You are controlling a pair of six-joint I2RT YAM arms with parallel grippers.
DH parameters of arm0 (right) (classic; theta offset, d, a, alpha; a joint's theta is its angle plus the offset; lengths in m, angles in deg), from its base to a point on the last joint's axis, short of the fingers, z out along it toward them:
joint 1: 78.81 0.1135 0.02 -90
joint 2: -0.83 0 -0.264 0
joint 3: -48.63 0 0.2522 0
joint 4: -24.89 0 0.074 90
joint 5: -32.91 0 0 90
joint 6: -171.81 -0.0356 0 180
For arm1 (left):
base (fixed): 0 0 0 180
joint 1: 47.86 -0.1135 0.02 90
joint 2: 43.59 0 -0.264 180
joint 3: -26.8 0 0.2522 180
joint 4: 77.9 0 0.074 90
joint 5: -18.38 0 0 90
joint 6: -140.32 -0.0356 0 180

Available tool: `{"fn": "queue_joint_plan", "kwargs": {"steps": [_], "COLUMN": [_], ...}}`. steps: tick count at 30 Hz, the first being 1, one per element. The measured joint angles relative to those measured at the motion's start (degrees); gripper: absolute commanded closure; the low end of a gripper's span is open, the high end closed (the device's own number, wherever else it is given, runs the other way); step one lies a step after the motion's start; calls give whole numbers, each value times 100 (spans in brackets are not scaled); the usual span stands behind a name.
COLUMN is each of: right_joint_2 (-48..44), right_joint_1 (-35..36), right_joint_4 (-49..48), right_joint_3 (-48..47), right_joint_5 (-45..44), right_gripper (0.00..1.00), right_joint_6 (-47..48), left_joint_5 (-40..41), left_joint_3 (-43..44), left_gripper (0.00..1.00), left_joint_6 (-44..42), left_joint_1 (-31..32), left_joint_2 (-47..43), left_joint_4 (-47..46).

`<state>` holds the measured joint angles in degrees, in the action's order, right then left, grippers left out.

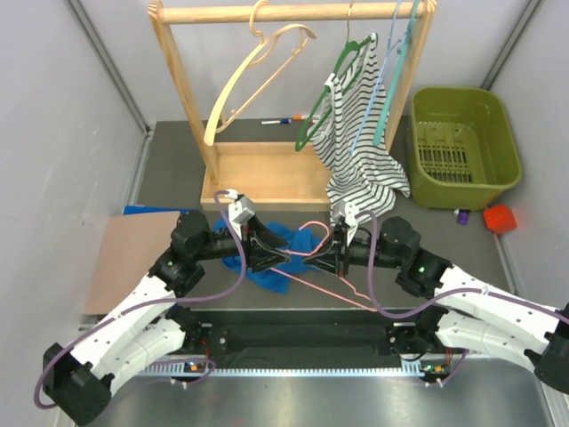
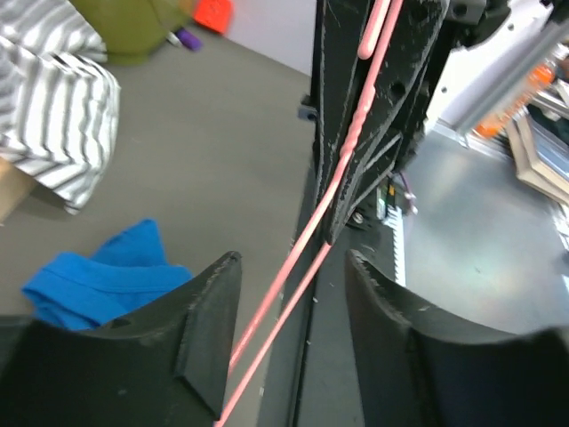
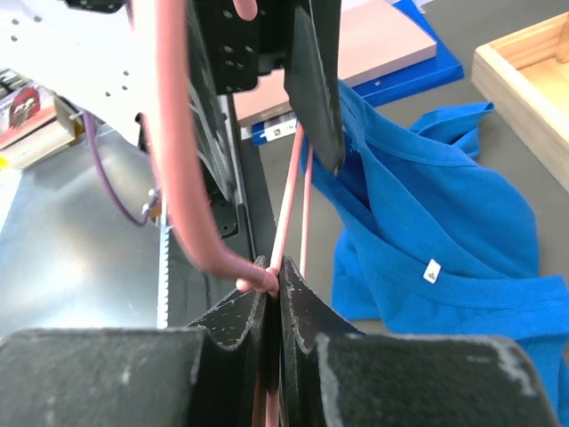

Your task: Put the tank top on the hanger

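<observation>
The pink wire hanger (image 1: 340, 293) is held above the table between my two grippers, its hook up and its lower wires slanting to the near right. My right gripper (image 1: 324, 258) is shut on it near the neck, as the right wrist view (image 3: 274, 283) shows. My left gripper (image 1: 283, 256) is open; two hanger wires (image 2: 342, 178) pass between its spread fingers (image 2: 209, 302) without being pinched. The blue tank top (image 1: 265, 274) lies crumpled on the table under the left gripper, and shows in the left wrist view (image 2: 98, 271) and right wrist view (image 3: 427, 222).
A wooden rack (image 1: 267, 169) stands behind, carrying a cream wooden hanger (image 1: 258, 71) and a striped top (image 1: 360, 147) on a green hanger. A green basket (image 1: 462, 147) and a red object (image 1: 500, 218) are at the right. A brown board (image 1: 133, 258) lies at the left.
</observation>
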<state>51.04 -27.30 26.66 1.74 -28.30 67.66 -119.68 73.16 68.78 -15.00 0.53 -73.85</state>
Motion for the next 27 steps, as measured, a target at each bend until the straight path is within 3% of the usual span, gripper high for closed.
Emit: {"fn": "queue_joint_plan", "kwargs": {"steps": [9,11,12,14,22,25,26,27], "right_joint_2": [37,83,111,170,260,326,372,378], "right_joint_1": [-120,-160,-190,-245,-448,-520,-555,-592], "right_joint_4": [313,337,337,352,367,376,363,350], "right_joint_3": [-133,-186,-203,-243,-262,-295,-345,-354], "right_joint_5": [546,656,713,807,1167,1143,1045,1008], "right_gripper": [100,100,100,100,98,62,40,32], "right_joint_6": [15,24,31,59,63,72,63,63], "left_joint_5": [-118,-168,-205,-315,-380,-136,9,151], "left_joint_3": [114,133,140,144,149,190,240,313], "left_gripper": [69,76,87,98,100,100,100,100], "left_joint_6": [-149,-168,-179,-223,-330,-380,-393,-420], "left_joint_1": [310,339,358,400,533,557,570,584], "left_joint_2": [442,442,442,442,428,385,372,365], "left_joint_4": [278,289,293,332,369,494,588,710]}}
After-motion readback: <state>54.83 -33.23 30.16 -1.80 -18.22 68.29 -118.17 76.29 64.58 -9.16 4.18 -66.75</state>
